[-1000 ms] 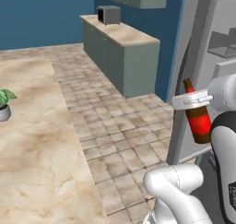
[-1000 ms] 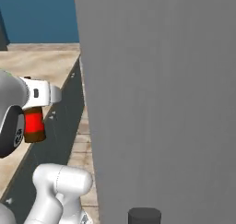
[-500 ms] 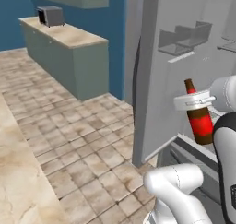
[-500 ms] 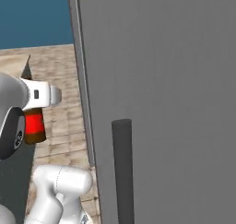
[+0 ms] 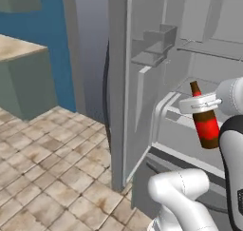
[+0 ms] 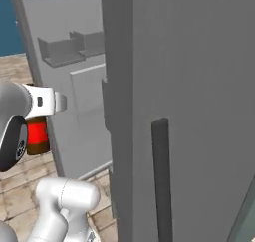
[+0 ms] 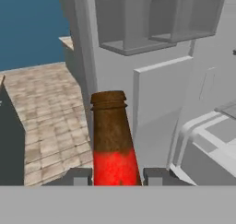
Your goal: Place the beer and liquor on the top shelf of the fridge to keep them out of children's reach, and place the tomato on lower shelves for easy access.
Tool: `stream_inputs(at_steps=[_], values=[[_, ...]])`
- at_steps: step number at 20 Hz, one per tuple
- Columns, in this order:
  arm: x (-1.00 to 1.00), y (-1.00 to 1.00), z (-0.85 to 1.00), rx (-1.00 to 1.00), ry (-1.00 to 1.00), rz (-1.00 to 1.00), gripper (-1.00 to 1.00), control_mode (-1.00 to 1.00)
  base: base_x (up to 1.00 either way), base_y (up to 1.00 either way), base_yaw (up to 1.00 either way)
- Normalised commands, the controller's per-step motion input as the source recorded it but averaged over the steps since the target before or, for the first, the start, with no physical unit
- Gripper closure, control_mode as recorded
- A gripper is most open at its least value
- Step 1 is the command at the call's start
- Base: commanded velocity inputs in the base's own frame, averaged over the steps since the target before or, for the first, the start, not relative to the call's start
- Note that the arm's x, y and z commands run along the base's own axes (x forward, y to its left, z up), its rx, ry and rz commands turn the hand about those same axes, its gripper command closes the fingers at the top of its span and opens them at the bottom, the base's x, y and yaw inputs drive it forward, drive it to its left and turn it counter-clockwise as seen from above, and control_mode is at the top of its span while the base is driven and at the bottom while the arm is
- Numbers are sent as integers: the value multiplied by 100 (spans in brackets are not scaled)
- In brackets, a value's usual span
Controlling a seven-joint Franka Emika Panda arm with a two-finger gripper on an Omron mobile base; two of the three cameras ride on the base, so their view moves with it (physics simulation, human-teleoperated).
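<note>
While the gripper [image 7: 116, 176] pinches the beer [image 5: 204, 118] by its neck just right of the open fridge [image 5: 199, 59] door, it could clip a shelf edge and probably slip; top shelf [image 5: 211, 49] clearance looks tight.

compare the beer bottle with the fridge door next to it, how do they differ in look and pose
The beer is slim, dark brown with a red label; the fridge door is a broad, flat, pale grey panel. The beer is held upright off the floor, the hand shut on its neck; the door stands swung open on the fridge. The door carries boxy bins; the bottle carries nothing. Both stand upright.
</note>
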Motion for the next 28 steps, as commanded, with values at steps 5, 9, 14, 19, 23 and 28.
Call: stream_inputs(at_steps=[5, 9, 14, 19, 23, 28], values=[[0, 0, 0, 0, 0, 0, 100, 100, 42, 20, -55], [0, 0, 0, 0, 0, 0, 100, 100, 44, 29, -53], [0, 0, 0, 0, 0, 0, 100, 100, 40, 39, -48], [0, 0, 0, 0, 0, 0, 100, 100, 33, 22, -43], [0, 0, 0, 0, 0, 0, 100, 100, 14, -4, -36], [0, 0, 0, 0, 0, 0, 100, 100, 6, -12, -31]])
